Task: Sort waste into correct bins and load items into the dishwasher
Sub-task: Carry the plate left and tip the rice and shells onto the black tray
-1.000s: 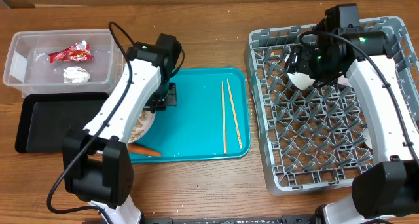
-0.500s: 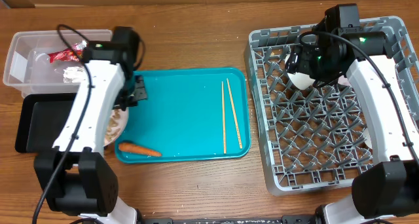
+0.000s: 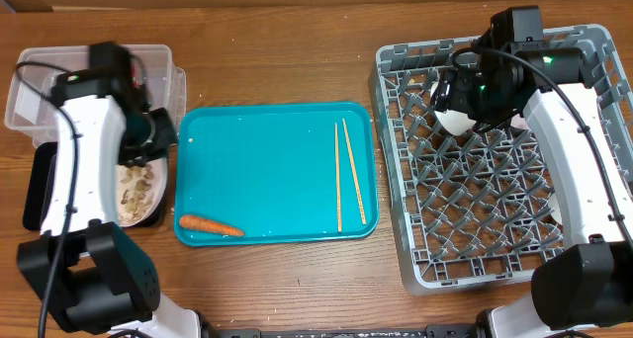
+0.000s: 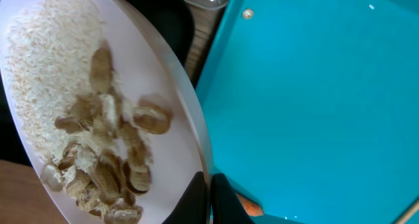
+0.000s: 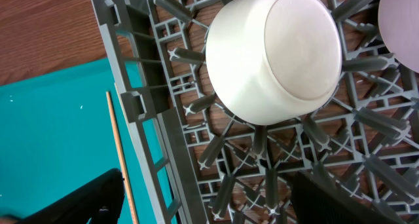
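**Me:** The plate (image 4: 141,60) is stiff, glazed-slick and breakable, and the rice (image 4: 46,60) and scraps (image 4: 98,178) make it heavier on one side. I'd grip it by the rim, just where my left fingers (image 4: 228,196) pinch it, above the black tray (image 3: 38,195).

**Partner:** Only the wrist view shows that pinch. Overhead, your left arm (image 3: 74,150) hides it.

**Me:** My right fingers (image 5: 91,198) are spread over the upturned bowl (image 5: 275,54) in the rack (image 3: 495,210).

Even, bright overhead light, soft shadows, slight blur on the left arm (image 3: 74,130).
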`<state>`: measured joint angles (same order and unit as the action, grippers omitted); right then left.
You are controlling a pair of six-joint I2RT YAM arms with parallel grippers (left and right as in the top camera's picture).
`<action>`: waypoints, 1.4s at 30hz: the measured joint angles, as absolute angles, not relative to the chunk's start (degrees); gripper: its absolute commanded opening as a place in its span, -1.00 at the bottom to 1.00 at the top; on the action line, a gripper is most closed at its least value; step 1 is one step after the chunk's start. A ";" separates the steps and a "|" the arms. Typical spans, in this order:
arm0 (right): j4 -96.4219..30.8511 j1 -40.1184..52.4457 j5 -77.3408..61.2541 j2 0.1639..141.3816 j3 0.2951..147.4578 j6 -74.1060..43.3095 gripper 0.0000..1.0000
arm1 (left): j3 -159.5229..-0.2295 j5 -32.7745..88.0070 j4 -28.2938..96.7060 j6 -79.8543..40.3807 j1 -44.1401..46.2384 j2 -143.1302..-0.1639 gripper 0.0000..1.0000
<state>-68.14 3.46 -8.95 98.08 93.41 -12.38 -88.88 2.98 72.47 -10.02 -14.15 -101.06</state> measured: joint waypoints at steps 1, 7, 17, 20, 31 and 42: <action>-68.16 3.46 -8.95 98.08 93.41 -12.36 0.68 | -88.88 4.47 72.27 -9.15 -15.68 -101.06 -0.92; -68.40 3.46 -8.95 98.08 93.41 -12.36 0.68 | -88.88 15.22 70.54 -4.23 -23.79 -101.06 -0.92; -68.53 3.46 -8.93 98.08 93.41 -12.40 0.68 | -88.88 31.24 69.97 2.02 -35.94 -101.06 -0.92; -68.55 3.46 -8.95 98.08 93.41 -12.40 0.68 | -88.88 36.16 70.00 3.49 -39.24 -101.06 -0.92; -68.95 3.46 -8.95 98.08 93.41 -12.40 0.68 | -88.88 52.56 70.00 4.89 -49.36 -101.06 -0.92; -69.28 3.46 -8.95 98.08 93.41 -12.38 0.68 | -88.88 57.49 70.22 6.28 -50.85 -101.06 -0.92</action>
